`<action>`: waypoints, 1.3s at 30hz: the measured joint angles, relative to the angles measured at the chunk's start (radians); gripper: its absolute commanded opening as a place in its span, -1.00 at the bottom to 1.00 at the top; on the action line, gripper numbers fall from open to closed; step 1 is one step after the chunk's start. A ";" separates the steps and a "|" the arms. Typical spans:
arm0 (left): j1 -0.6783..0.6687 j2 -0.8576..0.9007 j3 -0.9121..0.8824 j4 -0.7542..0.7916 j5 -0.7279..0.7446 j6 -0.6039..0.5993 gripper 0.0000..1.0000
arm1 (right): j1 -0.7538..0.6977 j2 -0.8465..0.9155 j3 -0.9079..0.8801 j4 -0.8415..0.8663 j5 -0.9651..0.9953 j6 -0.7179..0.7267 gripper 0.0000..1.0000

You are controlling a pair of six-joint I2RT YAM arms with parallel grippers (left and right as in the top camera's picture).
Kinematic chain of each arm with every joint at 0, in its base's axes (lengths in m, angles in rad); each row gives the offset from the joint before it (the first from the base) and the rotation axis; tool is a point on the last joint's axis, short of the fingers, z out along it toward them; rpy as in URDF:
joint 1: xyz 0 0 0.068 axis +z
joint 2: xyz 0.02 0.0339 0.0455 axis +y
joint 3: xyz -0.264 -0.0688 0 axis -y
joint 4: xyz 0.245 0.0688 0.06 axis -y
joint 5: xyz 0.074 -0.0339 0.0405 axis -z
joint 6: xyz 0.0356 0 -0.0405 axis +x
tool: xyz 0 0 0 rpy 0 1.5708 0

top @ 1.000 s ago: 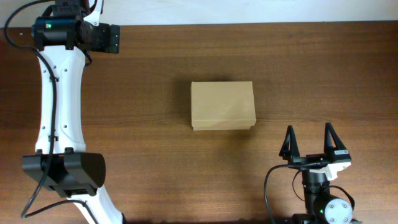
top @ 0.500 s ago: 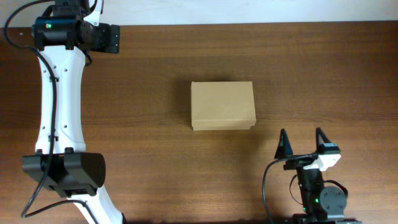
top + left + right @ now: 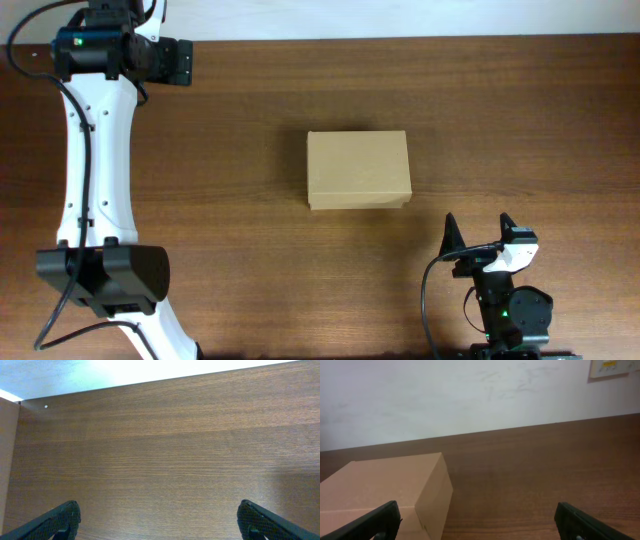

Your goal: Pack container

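Note:
The container [image 3: 358, 169] is a plain tan cardboard box with its lid shut, lying in the middle of the table. It also shows at the lower left of the right wrist view [image 3: 385, 490]. My right gripper [image 3: 477, 233] is open and empty, near the table's front edge, to the right of and nearer than the box; in its own view [image 3: 480, 527] its left finger is in front of the box. My left gripper [image 3: 176, 62] is at the far left corner, far from the box, open and empty over bare wood [image 3: 160, 522].
The dark wooden table [image 3: 500, 110] ends at a white wall along the far edge. A white plate hangs on the wall at the upper right of the right wrist view [image 3: 612, 367]. No other loose objects are in view.
My right gripper has shifted left and back toward the front edge, now angled toward the box. The left arm and the box have not moved.

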 measured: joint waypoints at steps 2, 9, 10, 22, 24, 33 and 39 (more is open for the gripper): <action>0.000 0.000 0.000 0.000 0.000 0.000 0.99 | 0.000 0.000 0.000 0.000 0.000 0.000 0.99; 0.000 0.000 0.000 0.000 0.000 0.000 0.99 | 0.000 0.000 0.000 0.000 0.000 -0.001 0.98; 0.000 0.000 0.000 0.000 0.000 0.000 0.99 | 0.000 0.000 0.000 0.000 0.000 -0.001 0.98; 0.000 -0.280 -0.108 0.067 -0.002 0.004 0.99 | 0.000 0.000 0.000 0.000 0.000 -0.001 0.98; 0.000 -0.410 -0.228 0.236 -0.002 0.007 0.99 | 0.000 0.000 0.000 0.000 0.001 -0.001 0.98; 0.000 -0.961 -0.979 0.940 0.046 0.011 0.99 | 0.000 0.000 0.000 -0.002 0.010 -0.001 0.98; 0.000 -1.244 -1.472 1.080 0.124 0.011 0.99 | 0.000 -0.001 0.000 -0.001 0.011 -0.001 0.98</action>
